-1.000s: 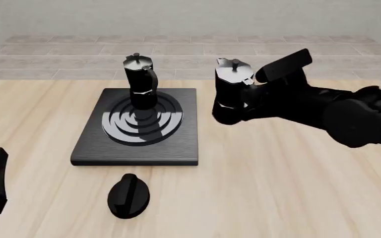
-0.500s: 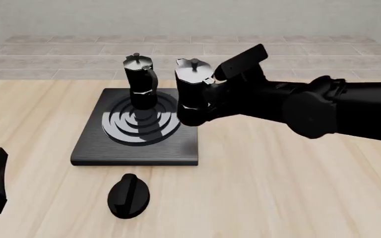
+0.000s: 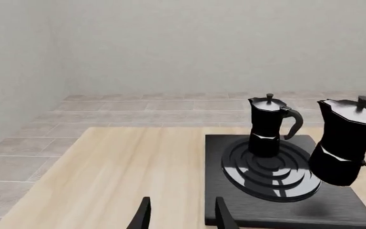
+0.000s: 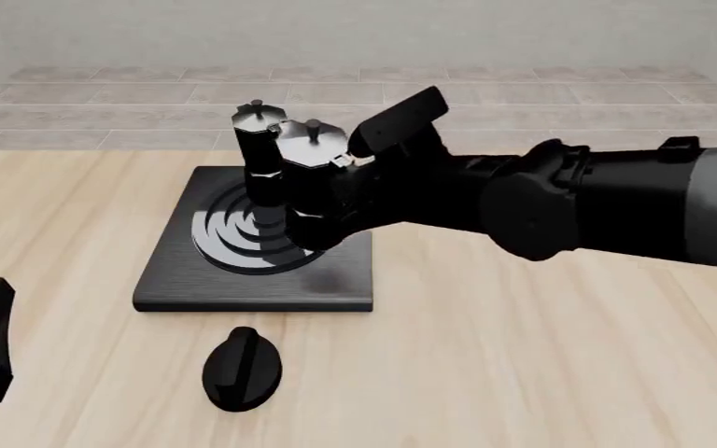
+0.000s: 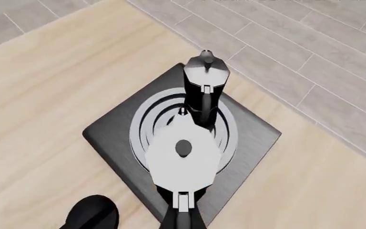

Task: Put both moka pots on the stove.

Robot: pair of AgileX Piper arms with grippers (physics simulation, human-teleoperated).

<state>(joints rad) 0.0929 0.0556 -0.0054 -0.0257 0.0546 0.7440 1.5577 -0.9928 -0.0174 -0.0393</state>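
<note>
Nowhere did any brand, label or writing show on the pots, the stove point(image 4: 333, 275) or the black oval knob point(image 4: 243, 368) lying on the table point(image 4: 558, 355) near the stove's front edge. Reaching in from the right and stretched nearly level across the table, the right gripper point(image 4: 348, 177) was clenched on the handle of the near pot point(image 4: 305, 182), which hung above the stove's right part, just beside the far pot point(image 4: 262, 154) standing upright on the burner rings. At the lower left the left gripper point(image 3: 179, 214) rested low over the table with its fingers parted, grasping nothing.
</note>
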